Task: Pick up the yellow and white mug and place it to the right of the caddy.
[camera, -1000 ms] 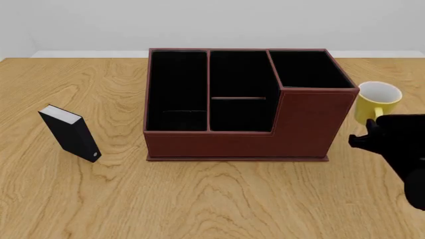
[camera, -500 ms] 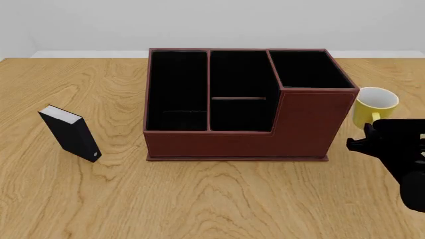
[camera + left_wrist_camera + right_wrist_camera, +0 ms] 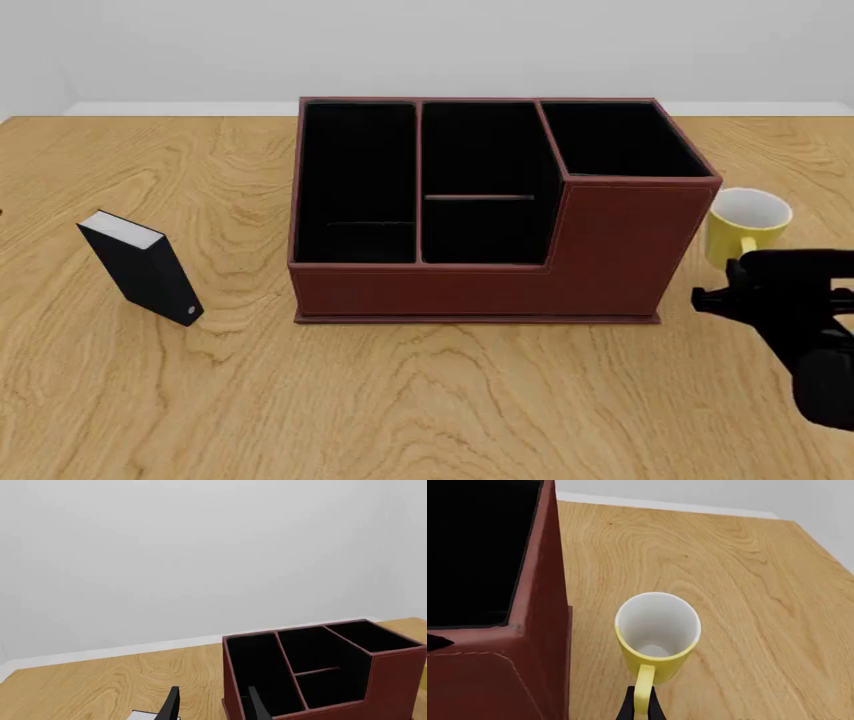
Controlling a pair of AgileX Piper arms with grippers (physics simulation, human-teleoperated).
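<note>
The caddy sits mid-table: a boxy reddish-brown organiser with a leather-look skin and pale stitching along its edges, matt black inside, split into open compartments. Its right section stands taller at the front than the rest.

The mug is held upright just above the table, right of the caddy, beside the tall section, near it but apart. Smooth glossy cylinder, yellow outside, white inside, loop handle turned toward the arms' side of the table.

Right gripper: thin black fingers pinched together on the mug's handle, seen plainly in the right wrist view. From the front the dark arm body hides the mug's lower part.

Left gripper: two tapered black fingertips held apart, nothing between them, well left of the caddy.

Left of the caddy a small black box with a white edge stands upright on the wood-grain table.
</note>
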